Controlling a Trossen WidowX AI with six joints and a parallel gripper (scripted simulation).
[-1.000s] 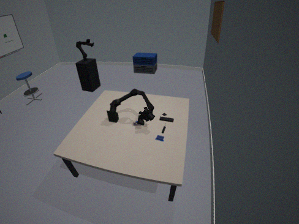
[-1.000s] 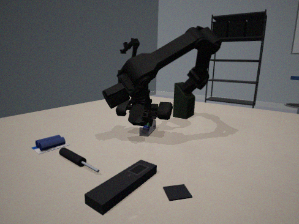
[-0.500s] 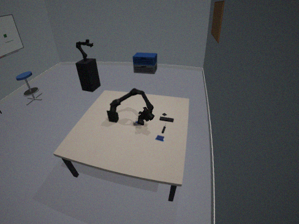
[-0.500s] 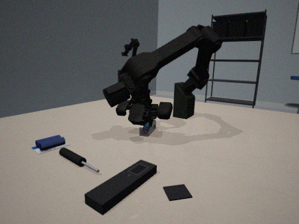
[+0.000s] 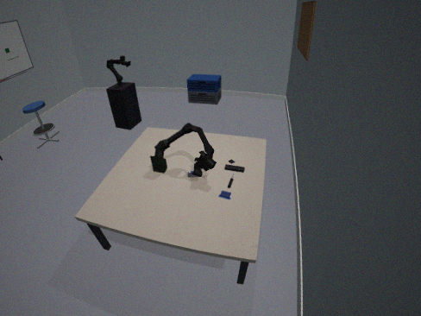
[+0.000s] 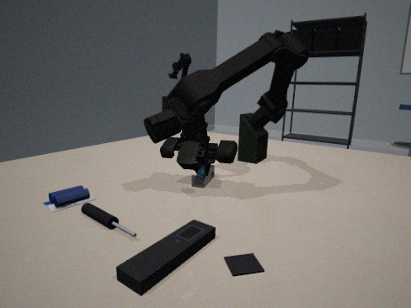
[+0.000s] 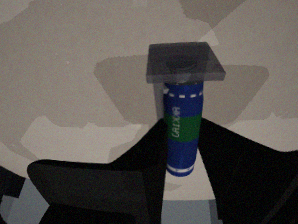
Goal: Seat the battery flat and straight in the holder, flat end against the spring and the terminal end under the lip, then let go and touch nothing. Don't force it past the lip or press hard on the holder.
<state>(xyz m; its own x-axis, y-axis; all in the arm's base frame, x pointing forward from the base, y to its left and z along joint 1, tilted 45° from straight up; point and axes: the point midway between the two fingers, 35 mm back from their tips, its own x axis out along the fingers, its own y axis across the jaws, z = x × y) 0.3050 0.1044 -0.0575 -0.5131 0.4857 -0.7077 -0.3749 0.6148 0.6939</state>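
The battery (image 7: 182, 130) (image 6: 201, 170), blue with a green band, is between the gripper's fingers. In the exterior view it looks tilted, its end toward that camera lower. The grey see-through holder (image 7: 160, 72) (image 6: 197, 182) (image 5: 190, 174) is on the table. In the wrist view the battery's far end meets the holder's end wall, where a dark coil shows faintly. The battery's near end is in plain view; the holder's other end and lip are hidden. My gripper (image 7: 180, 123) (image 6: 203, 168) (image 5: 197, 173) is shut on the battery, low over the holder.
Away from the holder on the table (image 5: 151, 216) are a black box with a square recess (image 6: 168, 254), a flat black square (image 6: 244, 264), a screwdriver (image 6: 99, 215) and a pair of blue cylinders (image 6: 69, 196) on a pale sheet.
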